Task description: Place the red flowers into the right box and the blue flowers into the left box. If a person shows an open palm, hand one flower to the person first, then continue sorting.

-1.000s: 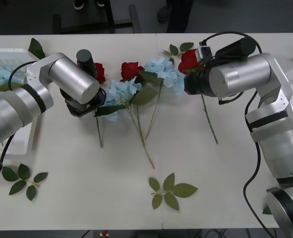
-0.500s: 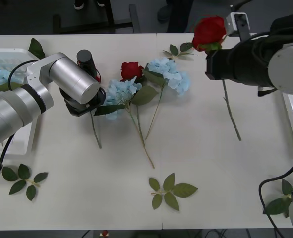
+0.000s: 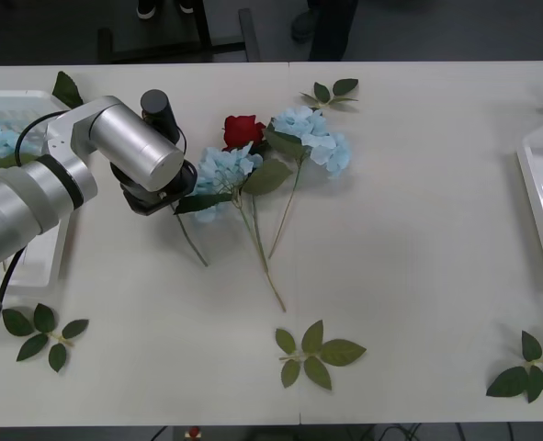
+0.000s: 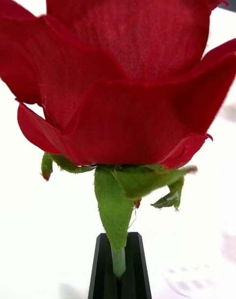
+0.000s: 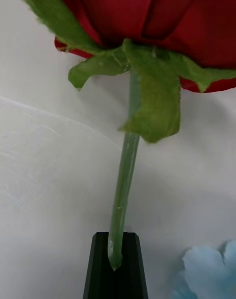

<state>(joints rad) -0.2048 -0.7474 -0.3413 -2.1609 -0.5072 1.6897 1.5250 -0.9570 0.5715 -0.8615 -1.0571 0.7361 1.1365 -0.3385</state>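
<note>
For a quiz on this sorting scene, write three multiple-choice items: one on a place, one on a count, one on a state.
1. The free rose on the table lies:
A against the blue flowers
B alone at the far corner
C at the near edge

2. Blue flowers lying mid-table:
A one
B two
C four

3. The right gripper is:
A open, empty
B shut on a blue flower
C shut on a held rose

Key:
1 A, its bloom sits between the blue heads and meets them.
2 B, two blue heads flank the free rose.
3 C, the fingers pinch the green stem under the bloom.
</note>
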